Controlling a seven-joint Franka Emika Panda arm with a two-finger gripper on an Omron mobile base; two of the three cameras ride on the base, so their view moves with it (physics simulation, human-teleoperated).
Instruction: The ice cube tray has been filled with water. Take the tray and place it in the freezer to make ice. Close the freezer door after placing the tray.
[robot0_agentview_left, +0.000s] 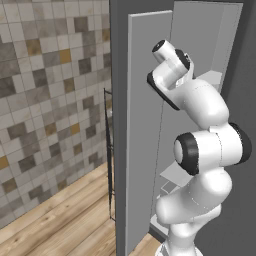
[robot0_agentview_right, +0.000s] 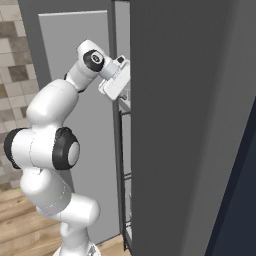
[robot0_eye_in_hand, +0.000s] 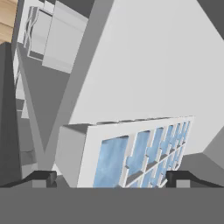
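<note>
Reaching up into the freezer, the white arm is bending at its dark joints, its wrist lying level with an upper pale grey shelf in the left base view. The freezer itself is showing as a tall, flat-sided, dark grey cabinet, matte and plain. The freezer door is standing open as a tall narrow slab, its lighter grey inner face turned toward the arm, smooth and unmarked. Beyond it a wall of mottled beige, grey and ochre square tiles is meeting a warm wooden plank floor.

In the hand view the ice cube tray is sitting between the two small dark fingertips, a white rectangular frame with thin straight ribs dividing it into two rows of square cells. The water is filling each cell as a glossy, faintly rippled pale blue square. The gripper is standing spread, one tip at each side of the tray's near end; whether the tips are pressing on the tray I cannot tell, since the near end is cut off at the bottom.

The tray's long axis is running away from the hand, toward the upper right of the hand view, over a broad smooth pale grey surface inside the freezer. Its open cells are facing the camera. Further white bins or shelves are showing at the upper left
</note>
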